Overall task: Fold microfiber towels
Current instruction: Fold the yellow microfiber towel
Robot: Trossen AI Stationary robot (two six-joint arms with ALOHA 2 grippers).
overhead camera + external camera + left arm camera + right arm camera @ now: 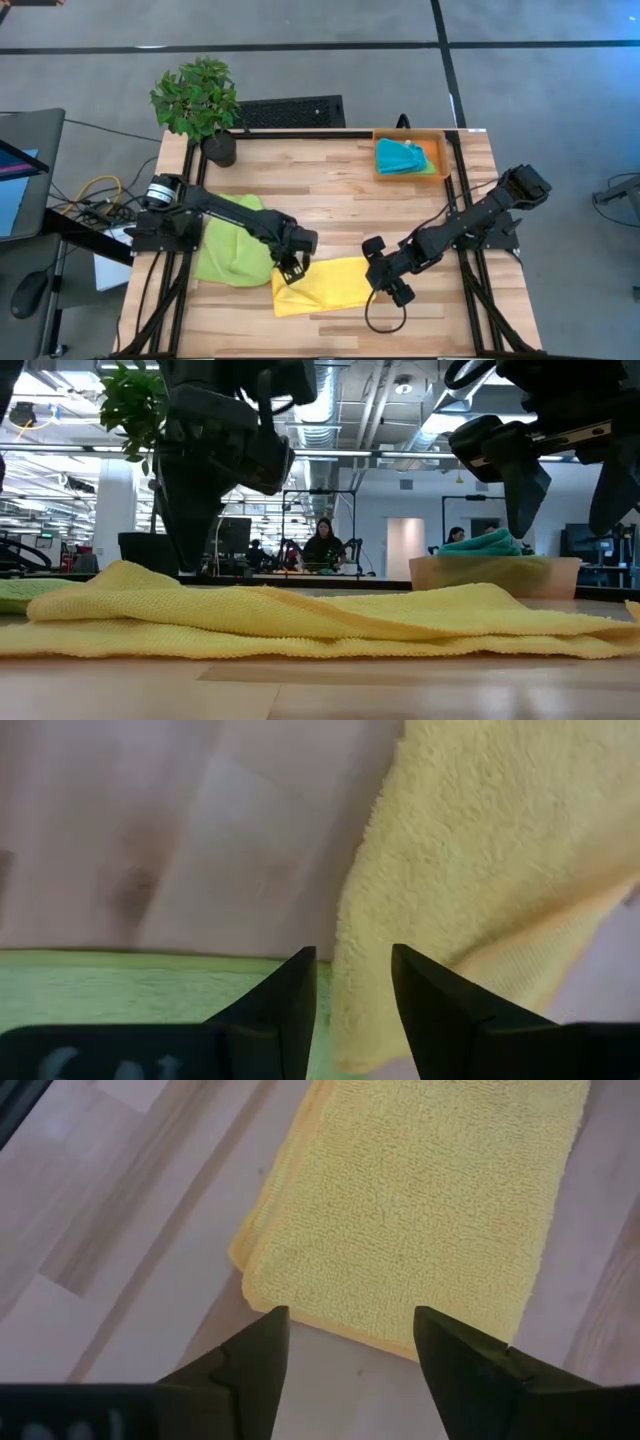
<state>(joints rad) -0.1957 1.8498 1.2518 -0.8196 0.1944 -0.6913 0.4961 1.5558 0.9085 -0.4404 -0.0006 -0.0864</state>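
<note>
While both grippers hover parted, left gripper point(291, 268) and right gripper point(389, 283) flank the folded yellow towel point(322, 285). Neither seems to touch it.

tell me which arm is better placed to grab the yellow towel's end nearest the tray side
Right. The right gripper hangs open just past that end of the yellow towel; the left gripper sits at the opposite end, by the green towel.
</note>
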